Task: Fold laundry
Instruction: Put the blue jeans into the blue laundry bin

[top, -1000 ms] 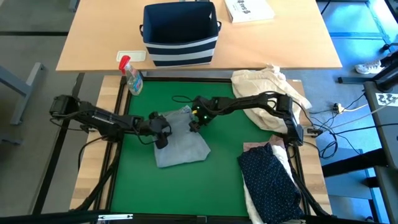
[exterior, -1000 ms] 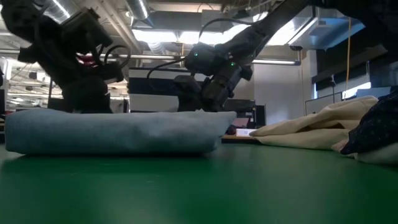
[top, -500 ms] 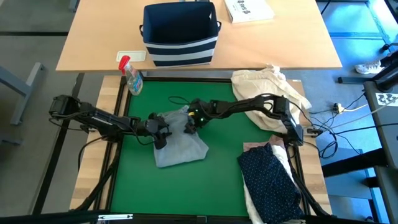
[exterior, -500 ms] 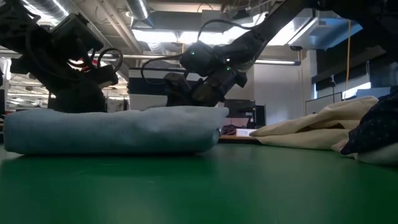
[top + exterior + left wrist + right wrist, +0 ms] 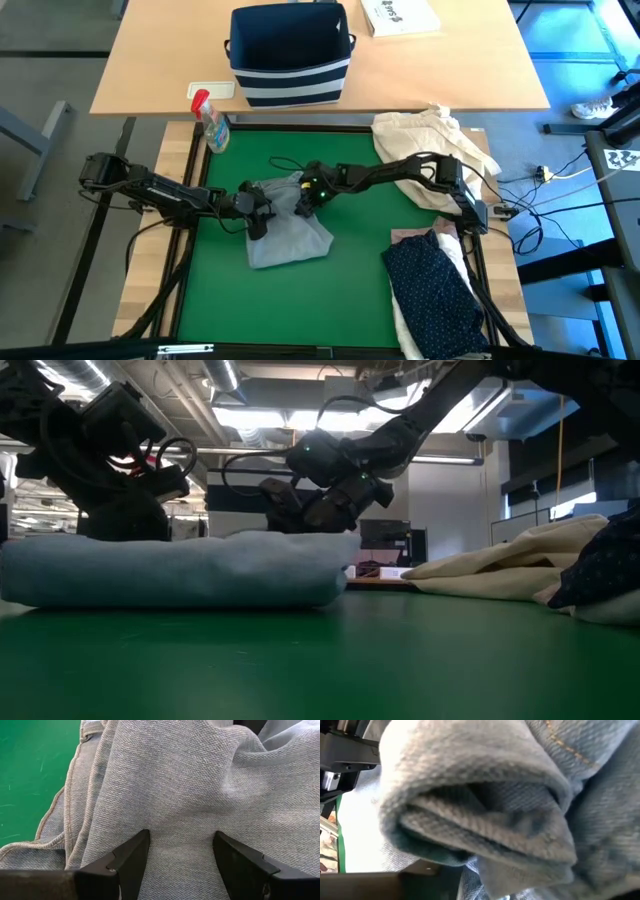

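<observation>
bin (image 5: 290,55) on wooden table (image 5: 150,70), nothing visible inside

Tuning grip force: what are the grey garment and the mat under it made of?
Light grey jeans: looks like cotton denim, matte; diagonal twill weave and tan topstitched seams show. Green mat: smooth, flat, low-sheen surface with faint scuffs, probably felt or rubber sheet; cannot tell which.
</observation>
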